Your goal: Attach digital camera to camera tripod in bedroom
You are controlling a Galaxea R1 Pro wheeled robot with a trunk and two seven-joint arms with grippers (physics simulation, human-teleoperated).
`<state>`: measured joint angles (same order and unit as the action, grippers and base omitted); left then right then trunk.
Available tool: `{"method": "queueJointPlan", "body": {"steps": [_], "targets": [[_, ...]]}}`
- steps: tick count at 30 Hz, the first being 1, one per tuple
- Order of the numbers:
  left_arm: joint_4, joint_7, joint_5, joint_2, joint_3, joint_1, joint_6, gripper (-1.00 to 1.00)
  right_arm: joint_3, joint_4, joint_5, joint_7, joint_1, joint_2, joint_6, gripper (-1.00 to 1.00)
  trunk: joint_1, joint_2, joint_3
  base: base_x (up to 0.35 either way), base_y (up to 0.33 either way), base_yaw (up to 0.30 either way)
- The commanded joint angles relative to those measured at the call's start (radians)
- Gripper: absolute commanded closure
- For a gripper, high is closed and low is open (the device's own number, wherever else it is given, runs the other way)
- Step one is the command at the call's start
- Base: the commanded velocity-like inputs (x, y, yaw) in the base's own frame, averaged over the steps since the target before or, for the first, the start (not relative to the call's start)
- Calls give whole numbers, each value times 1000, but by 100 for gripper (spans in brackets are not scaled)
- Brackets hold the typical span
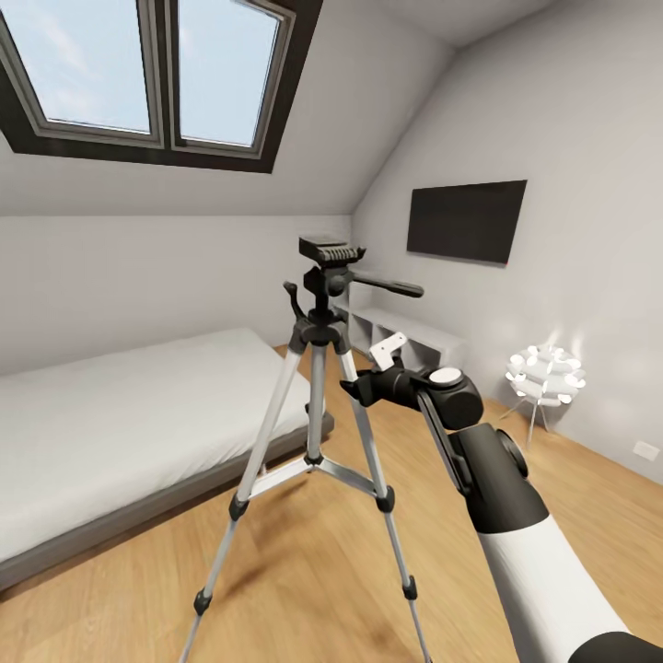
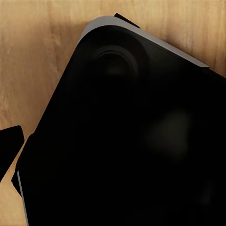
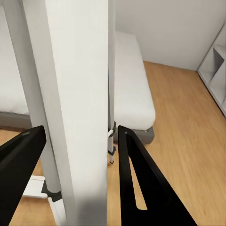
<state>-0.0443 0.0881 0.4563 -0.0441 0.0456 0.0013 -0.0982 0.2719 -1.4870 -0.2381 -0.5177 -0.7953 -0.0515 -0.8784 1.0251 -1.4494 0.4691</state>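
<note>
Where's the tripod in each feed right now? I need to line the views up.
Head view: the camera tripod stands centre frame, right hand at one upper leg.
Right wrist view: that pale leg rises between the hand's fingers.
Left wrist view: not seen.
Shared landmark: the bed behind the tripod.

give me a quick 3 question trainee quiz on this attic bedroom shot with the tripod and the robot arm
1. True or false: the right gripper has its two black fingers on either side of a silver-white leg of the tall camera tripod.
2. Multiple choice: what stands on the wood floor to the right of the tripod? A. a white petal-shaped floor lamp B. a red chair C. a green plant
3. Fill in: the tripod's dark mounting plate is ____ (bare / carrying a camera).

Key: 1 true; 2 A; 3 bare.
</note>
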Motion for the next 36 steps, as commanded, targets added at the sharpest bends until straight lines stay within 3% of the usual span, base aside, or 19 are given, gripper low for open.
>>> {"method": "queueJointPlan", "body": {"steps": [1,7,14,36], "targets": [[-1,3,-2,0,4,0,-2,-100,0,7,-10,-9,-1,0,9,100,0,-1,1,0,0,0],[-1,3,-2,0,5,0,-2,-100,0,60,-9,-14,-1,1,110,100,0,-1,1,0,0,0],[-1,3,-2,0,4,0,-2,-100,-1,77,-10,-16,-1,1,154,100,0,-1,1,0,0,0],[-2,3,-2,0,4,0,-2,-100,-1,87,-9,-14,-1,1,165,100,0,-1,1,0,0,0]]}}
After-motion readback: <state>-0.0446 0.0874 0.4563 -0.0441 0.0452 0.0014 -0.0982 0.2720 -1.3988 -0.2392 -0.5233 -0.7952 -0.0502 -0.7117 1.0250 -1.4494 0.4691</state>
